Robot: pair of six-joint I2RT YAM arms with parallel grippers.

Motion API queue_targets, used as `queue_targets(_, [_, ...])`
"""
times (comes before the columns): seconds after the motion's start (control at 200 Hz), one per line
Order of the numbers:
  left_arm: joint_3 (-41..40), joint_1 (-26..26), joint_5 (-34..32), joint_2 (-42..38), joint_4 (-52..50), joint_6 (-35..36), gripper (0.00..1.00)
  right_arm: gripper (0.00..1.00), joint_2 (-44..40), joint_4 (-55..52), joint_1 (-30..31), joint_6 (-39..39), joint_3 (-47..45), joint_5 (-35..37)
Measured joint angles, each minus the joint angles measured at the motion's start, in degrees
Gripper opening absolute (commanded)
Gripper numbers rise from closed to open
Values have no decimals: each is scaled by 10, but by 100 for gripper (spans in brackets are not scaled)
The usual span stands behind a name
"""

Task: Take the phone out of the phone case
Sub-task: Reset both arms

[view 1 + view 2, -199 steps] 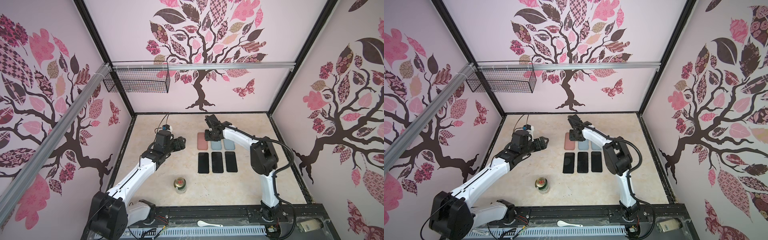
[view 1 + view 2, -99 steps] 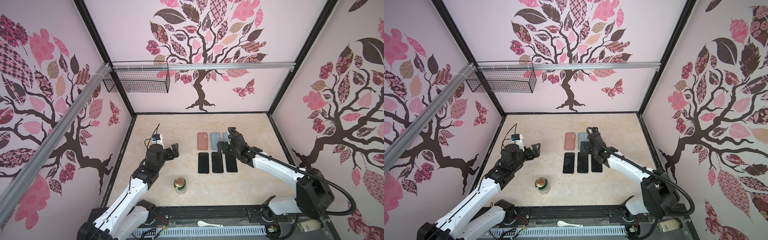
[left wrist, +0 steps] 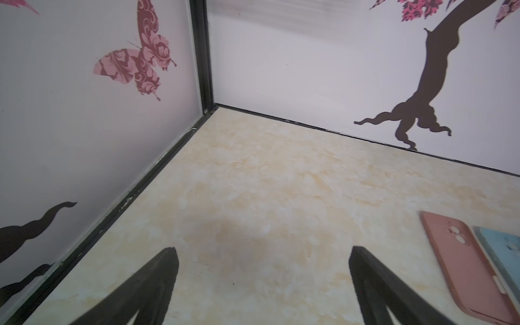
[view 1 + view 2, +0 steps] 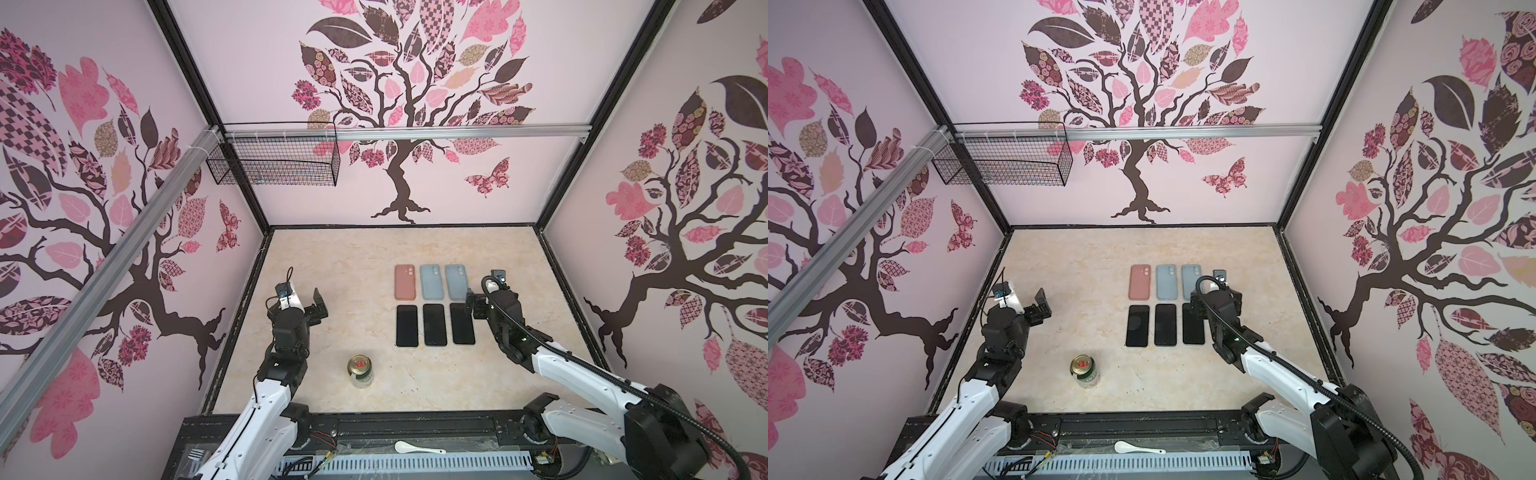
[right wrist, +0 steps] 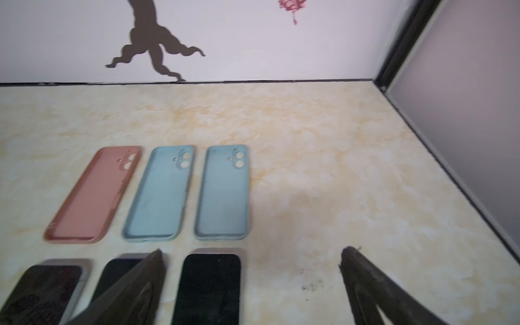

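Note:
Three phone cases lie in the far row: a pink case (image 4: 404, 282) (image 3: 461, 264) (image 5: 95, 194) and two light blue cases (image 4: 432, 282) (image 4: 456, 282) (image 5: 160, 194) (image 5: 223, 194). Three black phones (image 4: 407, 326) (image 4: 434, 325) (image 4: 462, 323) (image 5: 209, 287) lie screen up in the near row, apart from the cases. My left gripper (image 4: 319, 307) (image 3: 263, 249) is open over bare table, well left of the pink case. My right gripper (image 4: 471, 305) (image 5: 253, 250) is open and empty, just right of the rightmost phone.
A green can (image 4: 360, 370) stands near the front, between the arms. A wire basket (image 4: 274, 162) hangs on the back left rail. A white spoon (image 4: 417, 448) lies on the front frame. Walls close in the table (image 4: 498, 257) on three sides.
Both arms have drawn back from the row of cases toward the front. The right gripper moved from above the cases to the right of the phones. Both grippers have opened wider.

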Motion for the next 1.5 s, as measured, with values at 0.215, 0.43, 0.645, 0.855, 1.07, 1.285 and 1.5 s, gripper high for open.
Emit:
queue_targets(0.215, [-33,2,-19,68,77,27,98,100,10,67,-85,-32,-31,3])
queue_targets(0.43, [-44,2,-30,136,154,65,98,100,64,185,-97,-74,-78,-7])
queue_targets(0.645, [-46,5,-21,229,240,108,98,100,119,295,-116,-93,-121,-41])
queue_targets(0.855, [-39,26,32,332,321,134,98,99,179,389,-153,-91,-120,-85])
queue_targets(1.07, [-9,53,69,410,380,123,98,100,240,475,-195,-78,-122,-123])
queue_targets(1.285, [-6,64,92,462,437,113,98,100,276,535,-209,-67,-140,-143])
queue_targets(1.5, [29,106,131,467,404,90,98,100,276,525,-209,-63,-124,-144])
